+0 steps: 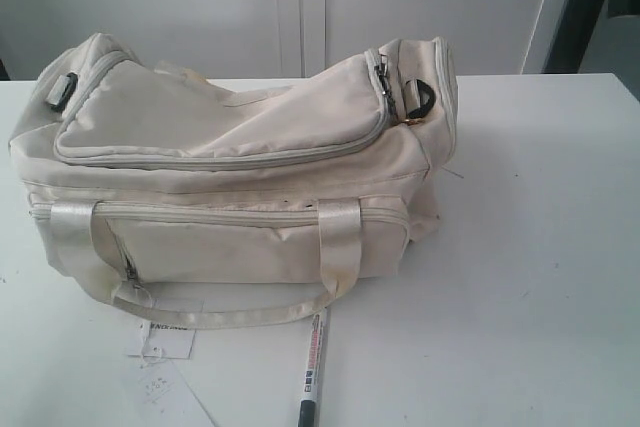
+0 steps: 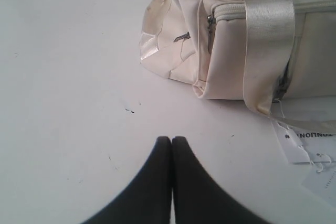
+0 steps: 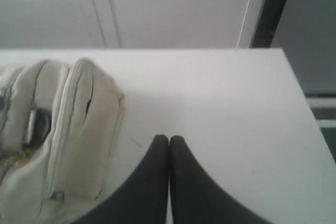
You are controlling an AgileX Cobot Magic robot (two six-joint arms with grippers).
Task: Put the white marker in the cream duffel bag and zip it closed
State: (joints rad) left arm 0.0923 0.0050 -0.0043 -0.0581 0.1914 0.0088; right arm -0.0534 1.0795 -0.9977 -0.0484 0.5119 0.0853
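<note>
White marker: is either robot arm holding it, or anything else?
Nothing is held. Both pairs of jaws are shut, empty, above the table; the white marker lies free beside the cream duffel bag.

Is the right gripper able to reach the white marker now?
Probably yes: the white marker lies uncovered on the table before the cream duffel bag, only its end near the handle. The right gripper is shut.

1. The cream duffel bag sits on the table.
2. The white marker lies in front of the bag, one end just by the handle.
3. The paper tags lie left of the marker.
4. One end of the bag lies ahead of the left gripper and its fingers.
5. The bag's other end lies near, beside the right gripper.
</note>
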